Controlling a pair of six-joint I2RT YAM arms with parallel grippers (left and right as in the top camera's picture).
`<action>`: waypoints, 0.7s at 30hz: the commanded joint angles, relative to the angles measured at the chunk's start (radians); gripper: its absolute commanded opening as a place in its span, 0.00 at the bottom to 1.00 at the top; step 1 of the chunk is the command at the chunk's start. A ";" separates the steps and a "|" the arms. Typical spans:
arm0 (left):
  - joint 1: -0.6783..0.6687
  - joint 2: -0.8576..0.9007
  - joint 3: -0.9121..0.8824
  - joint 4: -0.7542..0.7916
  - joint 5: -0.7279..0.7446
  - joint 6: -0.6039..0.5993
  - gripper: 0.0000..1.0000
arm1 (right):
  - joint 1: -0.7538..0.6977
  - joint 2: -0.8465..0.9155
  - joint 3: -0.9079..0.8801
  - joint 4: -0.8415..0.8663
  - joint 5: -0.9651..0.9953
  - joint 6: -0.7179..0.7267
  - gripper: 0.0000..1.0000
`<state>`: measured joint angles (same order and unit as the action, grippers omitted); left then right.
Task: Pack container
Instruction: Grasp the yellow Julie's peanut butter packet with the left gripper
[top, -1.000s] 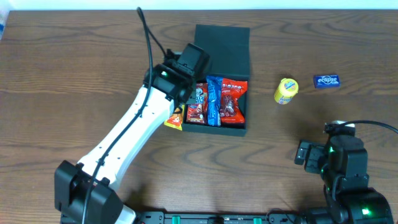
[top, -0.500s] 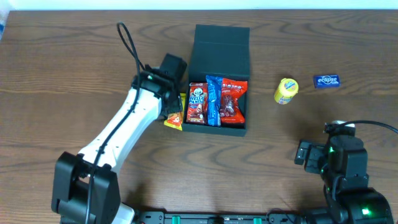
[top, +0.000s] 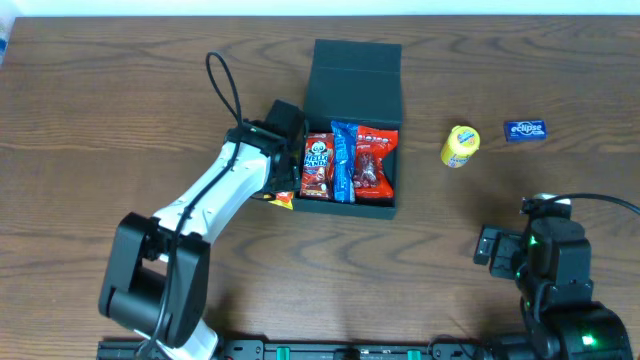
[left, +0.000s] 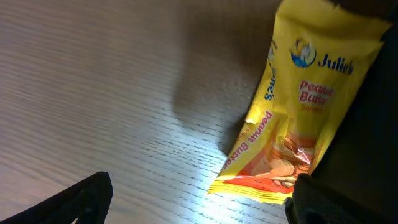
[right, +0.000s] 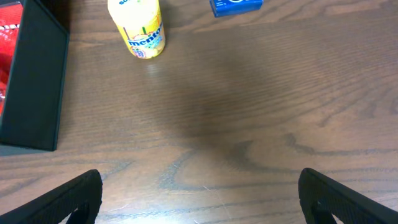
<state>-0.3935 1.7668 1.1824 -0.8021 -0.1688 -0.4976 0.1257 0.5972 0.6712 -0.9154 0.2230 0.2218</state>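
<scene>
The dark container stands open at mid-table, lid flap up at the back. Inside lie a red Hello Panda packet, a blue packet and a red packet. My left gripper hangs just off the box's left wall, open and holding nothing. In the left wrist view a yellow Julie's peanut butter packet lies flat on the wood, reaching in at the right between the spread jaws of the left gripper. Only the packet's corner peeks out under the arm from overhead. My right gripper is open over bare wood.
A yellow Mentos bottle stands right of the box, with a blue Eclipse pack beyond it. The box's right wall shows at the left edge of the right wrist view.
My left gripper has opened, leaving the Hello Panda packet in the box. It has moved left off the box and down beside its left wall, over the yellow packet. The right arm is still.
</scene>
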 joint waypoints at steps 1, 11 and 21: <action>-0.001 0.023 -0.003 0.003 0.039 -0.004 0.94 | -0.008 -0.002 0.000 0.002 0.005 -0.010 0.99; -0.079 0.024 -0.002 0.015 0.080 -0.005 0.98 | -0.008 -0.002 0.000 0.002 0.005 -0.009 0.99; -0.100 0.024 0.027 0.017 0.109 0.005 0.98 | -0.008 -0.002 0.000 0.002 0.005 -0.009 0.99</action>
<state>-0.4923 1.7775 1.1831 -0.7815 -0.0811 -0.4973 0.1257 0.5972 0.6712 -0.9154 0.2230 0.2218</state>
